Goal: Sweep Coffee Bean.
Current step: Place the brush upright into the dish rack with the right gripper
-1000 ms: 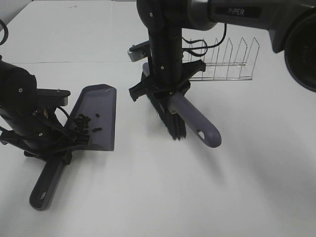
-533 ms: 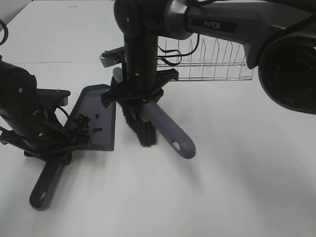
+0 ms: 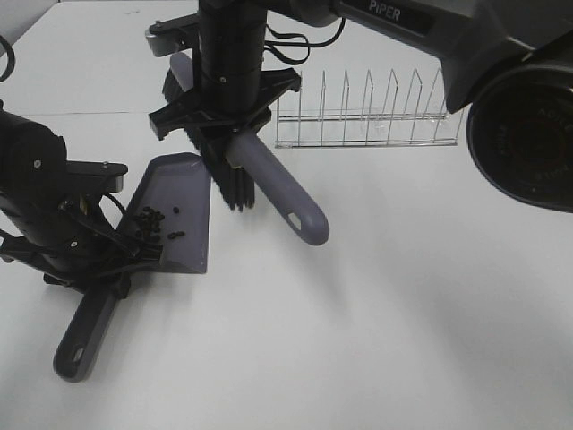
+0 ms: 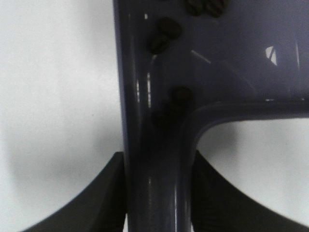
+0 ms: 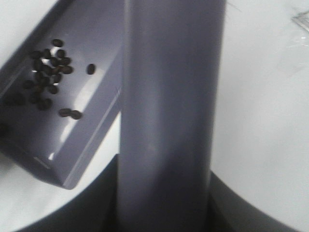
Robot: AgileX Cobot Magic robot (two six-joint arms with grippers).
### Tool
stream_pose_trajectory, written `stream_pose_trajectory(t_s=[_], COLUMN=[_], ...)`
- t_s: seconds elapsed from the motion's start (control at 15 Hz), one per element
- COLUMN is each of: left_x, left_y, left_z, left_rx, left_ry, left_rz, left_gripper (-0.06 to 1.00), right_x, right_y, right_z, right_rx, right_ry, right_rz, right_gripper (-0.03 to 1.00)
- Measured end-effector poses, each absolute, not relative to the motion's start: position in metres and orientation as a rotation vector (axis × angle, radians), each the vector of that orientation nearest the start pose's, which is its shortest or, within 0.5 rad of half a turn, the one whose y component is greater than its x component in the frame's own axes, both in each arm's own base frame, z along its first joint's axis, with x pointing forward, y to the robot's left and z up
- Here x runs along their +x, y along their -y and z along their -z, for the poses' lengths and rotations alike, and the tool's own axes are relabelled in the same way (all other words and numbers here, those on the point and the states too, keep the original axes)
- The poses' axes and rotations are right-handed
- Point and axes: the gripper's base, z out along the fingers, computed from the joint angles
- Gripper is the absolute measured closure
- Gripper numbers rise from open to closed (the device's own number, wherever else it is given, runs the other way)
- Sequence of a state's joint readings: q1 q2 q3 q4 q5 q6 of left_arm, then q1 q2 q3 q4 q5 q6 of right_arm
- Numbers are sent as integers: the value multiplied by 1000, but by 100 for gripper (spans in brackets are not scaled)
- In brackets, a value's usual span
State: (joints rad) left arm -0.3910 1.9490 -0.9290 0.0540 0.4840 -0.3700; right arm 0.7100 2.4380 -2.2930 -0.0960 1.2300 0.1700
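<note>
Carried across from the wire rack's side over the past second, the brush (image 3: 277, 193) hung at the open lip of the dustpan (image 3: 183, 184) in the high view, bristles down beside the pan's far corner. The right gripper (image 3: 224, 112) was clamped across its handle. The coffee beans (image 3: 154, 224) lay heaped inside the dustpan near its rear wall, with none visible on the table (image 3: 403, 313) beyond the lip. The left gripper (image 3: 98, 260) pinned the pan's handle, likely to keep the lip flat while sweeping.

From the left wrist, dark fingers (image 4: 104, 193) pressed both flanks of the dustpan's stem, squeezed tight on it, with beans lodged where stem meets pan.

From the right wrist, the brush handle filled the frame, gripped between the jaws at its base (the bristles were out of sight). The beans sat deep in the pan, so the sweeping looked all but done.
</note>
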Motion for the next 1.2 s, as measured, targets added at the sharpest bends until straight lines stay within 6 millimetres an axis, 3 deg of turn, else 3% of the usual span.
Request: stream_pose_trajectory(t_s=[0.47,0.67,0.8,1.2], left_x=[298,298,298,299], left_y=[120,120,120,121], left_z=[-93,-93,-93,-92], left_rx=[100,103,109,133], left_ry=[-2986,-2985,-2983,-2975], left_rz=[46,46,47,46], left_gripper=[59,59,59,59], right_x=[399,400,398,389], right_y=[-303,-301,-305,-322], right_z=[-155,-150,-134,-122], right_rx=[-739,-665,-654,-590], right_ry=[-2859,-2911,-2965,-3049], right_rz=[159,94,42,-204], right_gripper=[67,67,67,67])
